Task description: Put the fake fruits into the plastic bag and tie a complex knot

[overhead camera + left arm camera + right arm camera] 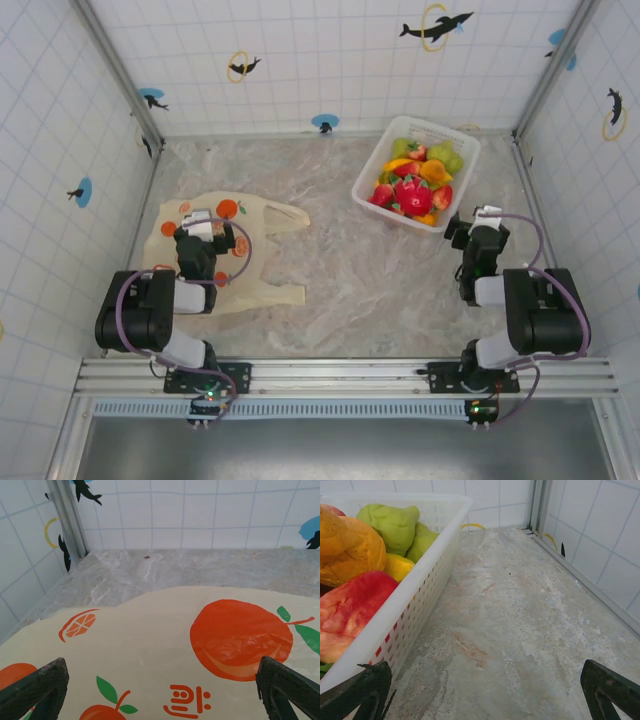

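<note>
My left gripper (160, 692), jaws apart, hangs over the plastic bag (145, 635) at left centre. My right gripper (485, 695), also apart, sits beside the upper-right basket (427, 587) of fake fruits (350, 605).

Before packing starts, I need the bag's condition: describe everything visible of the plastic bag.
The plastic bag is thin, cream-yellow, printed with red-orange fruit and green leaves. It lies flat and empty-looking on the marble-patterned table, left side, its two loop handles stretched rightward, untied. The open left hand hangs over it; contact unclear.
</note>
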Tool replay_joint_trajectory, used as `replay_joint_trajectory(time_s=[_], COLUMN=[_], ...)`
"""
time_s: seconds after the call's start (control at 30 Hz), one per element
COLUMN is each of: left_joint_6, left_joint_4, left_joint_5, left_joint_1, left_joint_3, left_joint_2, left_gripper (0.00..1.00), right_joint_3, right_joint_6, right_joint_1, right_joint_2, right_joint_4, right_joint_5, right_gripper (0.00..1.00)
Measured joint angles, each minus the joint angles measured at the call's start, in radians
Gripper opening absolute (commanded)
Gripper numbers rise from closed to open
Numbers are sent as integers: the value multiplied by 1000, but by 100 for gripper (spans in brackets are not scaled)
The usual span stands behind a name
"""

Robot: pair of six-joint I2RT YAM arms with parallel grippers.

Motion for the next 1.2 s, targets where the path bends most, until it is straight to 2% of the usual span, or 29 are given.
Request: replay_joint_trajectory(time_s=[0.77, 0.87, 1.0, 1.2], left_joint_6=[0, 0, -4, -125], left_joint_4=[-1, -60, -200, -488], left_joint_5=[2, 11, 12, 24], left_joint_1=[0, 0, 0, 0], left_joint_3=[0, 11, 76, 275], left_joint_2=[-1, -42, -174, -341], left_gripper=[98, 98, 98, 98], right_joint_3=[0, 0, 3, 112], right_joint_6=[16, 33, 71, 190], right_joint_1=[-11, -23, -43, -109], right_joint_2=[-13, -91, -274, -507], right_joint_4=[-3, -45, -172, -519], right_joint_5=[2, 22, 60, 45], right_gripper=[100, 100, 100, 100])
